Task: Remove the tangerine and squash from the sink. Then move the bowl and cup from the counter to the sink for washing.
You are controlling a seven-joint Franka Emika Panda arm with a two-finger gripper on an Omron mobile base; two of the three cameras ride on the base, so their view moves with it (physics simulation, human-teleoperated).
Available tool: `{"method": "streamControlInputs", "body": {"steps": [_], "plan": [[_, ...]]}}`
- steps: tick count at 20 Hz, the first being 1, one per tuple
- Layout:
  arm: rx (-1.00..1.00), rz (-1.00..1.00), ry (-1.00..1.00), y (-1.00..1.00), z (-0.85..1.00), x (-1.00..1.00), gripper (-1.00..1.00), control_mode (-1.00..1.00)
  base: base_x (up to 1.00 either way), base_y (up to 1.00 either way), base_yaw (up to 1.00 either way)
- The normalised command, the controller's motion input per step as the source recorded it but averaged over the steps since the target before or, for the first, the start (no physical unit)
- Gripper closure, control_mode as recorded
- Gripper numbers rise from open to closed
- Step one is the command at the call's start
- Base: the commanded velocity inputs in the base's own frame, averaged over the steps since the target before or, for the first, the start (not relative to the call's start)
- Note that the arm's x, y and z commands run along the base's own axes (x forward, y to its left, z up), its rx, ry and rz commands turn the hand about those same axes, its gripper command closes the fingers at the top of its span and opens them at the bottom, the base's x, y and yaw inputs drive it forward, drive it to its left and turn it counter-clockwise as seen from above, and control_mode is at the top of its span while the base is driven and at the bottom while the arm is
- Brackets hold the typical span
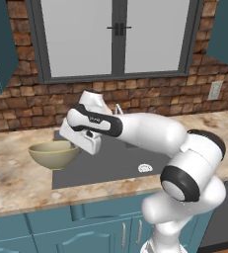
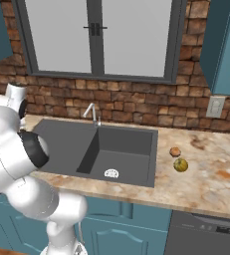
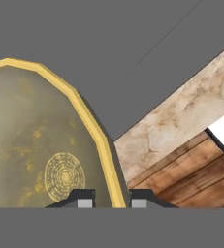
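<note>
Our gripper (image 3: 112, 201) is clamped on the yellow rim of the bowl (image 1: 53, 154), one finger inside and one outside, holding it at the left edge of the sink (image 2: 117, 167)'s drainboard. The bowl and the basin look empty. The tangerine (image 2: 174, 151) and squash (image 2: 180, 165) sit on the counter (image 2: 206, 179) right of the sink.

I see an olive-brass bowl (image 3: 31, 145) with a yellow rim, dark grey sink (image 2: 121, 142), orange tangerine (image 2: 174, 151), yellow-green squash (image 2: 180, 165).

One bowl (image 1: 53, 153), one sink (image 2: 66, 142), one tangerine (image 2: 174, 151), one squash (image 2: 180, 165).
</note>
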Motion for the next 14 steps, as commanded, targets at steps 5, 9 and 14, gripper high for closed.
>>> {"method": "streamControlInputs", "body": {"steps": [5,9,14], "plan": [[-0.03,-0.03,0.06,-0.38,0.08,-0.10,1.00,-1.00,0.00,0.00,0.00],[-0.04,-0.05,0.09,-0.38,0.08,-0.08,1.00,-1.00,0.00,0.00,0.00],[-0.06,-0.08,0.12,-0.40,0.06,-0.03,1.00,-1.00,0.00,0.00,0.00]]}}
